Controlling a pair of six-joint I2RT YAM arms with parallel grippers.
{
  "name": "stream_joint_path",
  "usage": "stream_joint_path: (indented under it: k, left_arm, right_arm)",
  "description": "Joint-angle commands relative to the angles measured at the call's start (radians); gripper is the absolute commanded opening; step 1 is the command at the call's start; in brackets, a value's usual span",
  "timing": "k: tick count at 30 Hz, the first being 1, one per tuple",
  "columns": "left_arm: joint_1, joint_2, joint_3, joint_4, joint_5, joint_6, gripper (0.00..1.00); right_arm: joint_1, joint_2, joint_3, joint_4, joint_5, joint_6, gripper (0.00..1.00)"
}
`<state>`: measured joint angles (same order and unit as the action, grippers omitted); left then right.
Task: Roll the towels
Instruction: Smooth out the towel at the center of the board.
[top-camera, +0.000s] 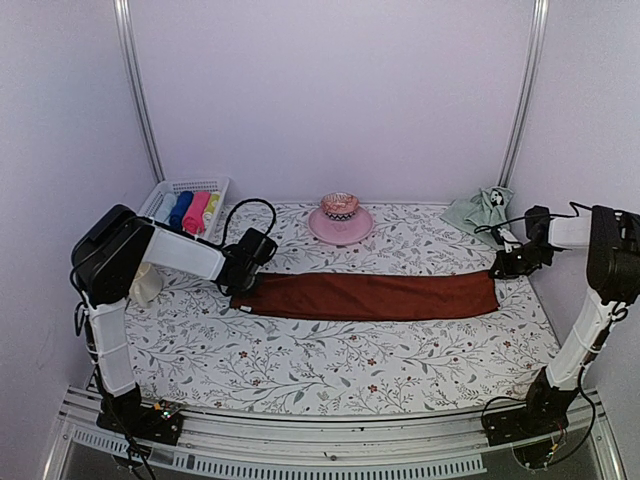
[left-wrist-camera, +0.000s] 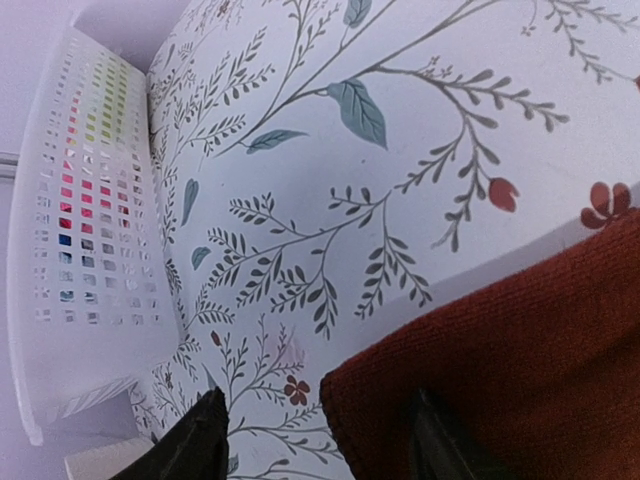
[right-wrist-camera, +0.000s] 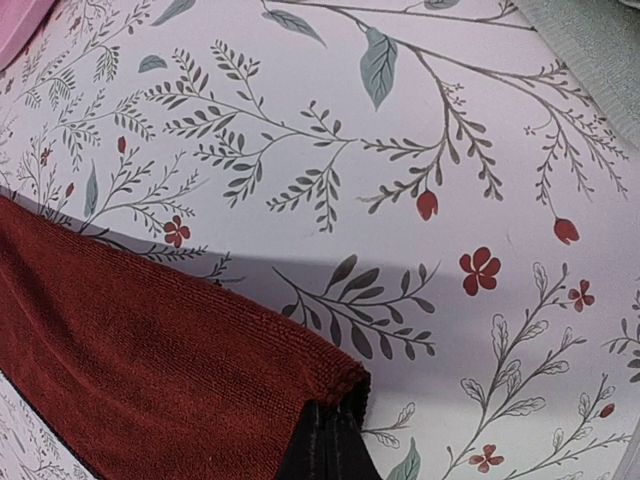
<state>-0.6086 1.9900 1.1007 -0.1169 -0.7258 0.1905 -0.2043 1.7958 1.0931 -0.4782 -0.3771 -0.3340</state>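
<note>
Red-brown towel (top-camera: 365, 296) is lying flat as a long strip on the near side of the pink stand (top-camera: 340, 222), my right gripper (right-wrist-camera: 325, 420) pinching its right-end corner, seemingly holding it taut, while my left gripper (left-wrist-camera: 318, 405) is hovering with jaws parted astride the left-end corner, probably readying the roll.

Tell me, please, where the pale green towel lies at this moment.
In the top view the pale green towel lies crumpled at the far right corner of the table, right of the pink dish and just behind the right gripper.
</note>
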Motion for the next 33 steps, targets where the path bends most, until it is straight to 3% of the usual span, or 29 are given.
stream_joint_path:
  k: [1,8,21,25,30,33]
  left_arm:
    - [0.006,0.032,0.007,-0.03,-0.012,-0.003,0.61]
    - [0.007,0.029,0.008,-0.03,-0.001,-0.006,0.61]
    - [0.006,-0.008,0.004,-0.033,0.021,-0.013,0.74]
    - [0.004,-0.013,0.004,-0.041,0.021,-0.013,0.8]
    - [-0.006,-0.013,0.009,-0.051,0.015,-0.014,0.9]
    - [-0.015,-0.056,0.011,-0.06,0.01,-0.013,0.94]
  right_arm:
    - [-0.006,-0.034,0.034,0.031,-0.012,0.001,0.02]
    - [-0.006,-0.033,0.035,0.047,-0.004,0.0,0.02]
    - [0.014,0.055,0.045,0.053,0.081,0.001,0.05]
    - [0.034,0.055,0.047,0.055,0.112,0.002,0.15]
    - [0.039,0.02,0.044,0.046,0.155,-0.003,0.39]
    - [0.037,-0.041,0.032,0.021,0.171,-0.03,0.47]
